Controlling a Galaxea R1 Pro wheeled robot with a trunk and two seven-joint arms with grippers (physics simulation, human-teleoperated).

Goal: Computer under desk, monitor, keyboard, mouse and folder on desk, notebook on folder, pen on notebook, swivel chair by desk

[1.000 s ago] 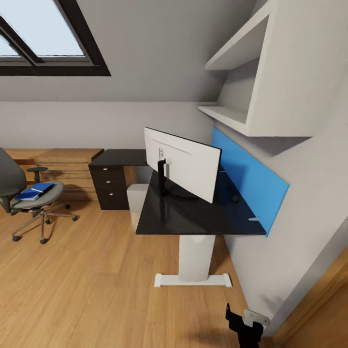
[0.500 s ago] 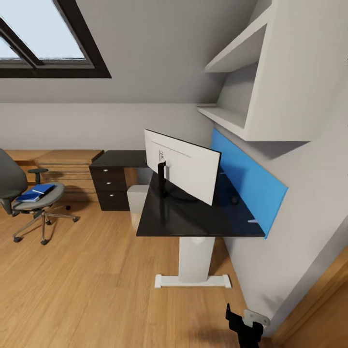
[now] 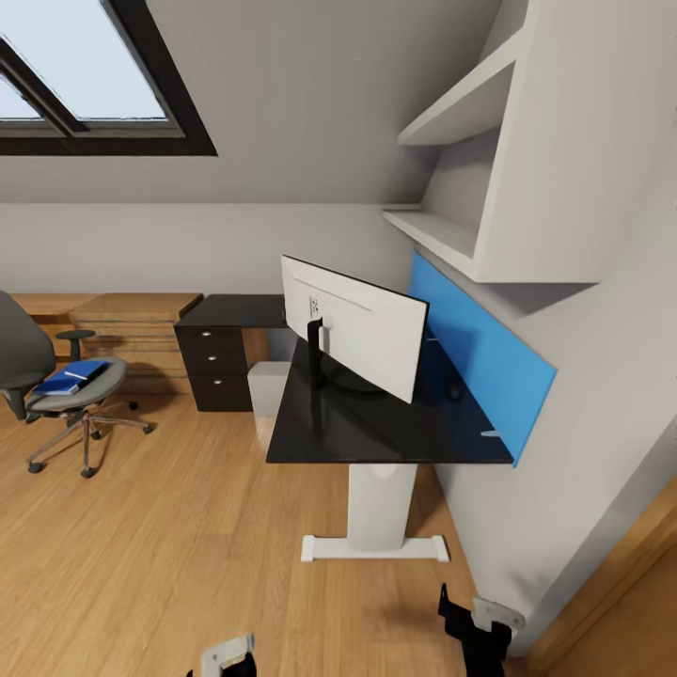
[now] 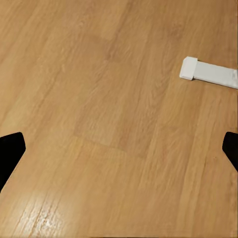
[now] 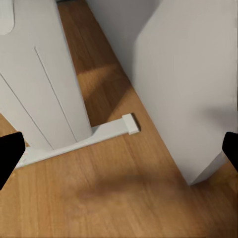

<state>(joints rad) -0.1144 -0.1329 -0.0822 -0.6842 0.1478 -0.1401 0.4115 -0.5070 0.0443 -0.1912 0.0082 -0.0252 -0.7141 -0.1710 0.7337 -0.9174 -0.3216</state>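
Standing on the black-topped table [image 3: 376, 428], the monitor [image 3: 362, 324] shows its pale grey back, its thin black stand planted near the table's middle. Behind the monitor, against the wall, runs a blue wall panel [image 3: 480, 362]; a small dark rounded shape sits on the tabletop between the monitor and that panel, too small to name for sure, and a thin white stick lies near the table's end by the panel, perhaps the pen, though I cannot tell. The light grey computer [image 3: 266, 387] stands on the oak floor [image 3: 169, 536] under the table, beside the dark drawers [image 3: 214, 367] with round silver knobs. Well apart from the table, the swivel chair [image 3: 56, 395] carries the blue folder [image 3: 73, 374] on its seat, with a darker flat thing on it, likely the notebook. An oak dresser [image 3: 132, 324] sits beside the drawers, a skylight [image 3: 85, 85] above, white shelves [image 3: 470, 160] over the table.

Both arms hang low, near the table's white pedestal foot [image 4: 208, 73]. The left gripper [image 4: 119, 151] is spread wide over bare floor, holding nothing. The right gripper [image 5: 119, 153] is likewise spread and empty, pointed at the pedestal [image 5: 39, 84] and the wall beside it.
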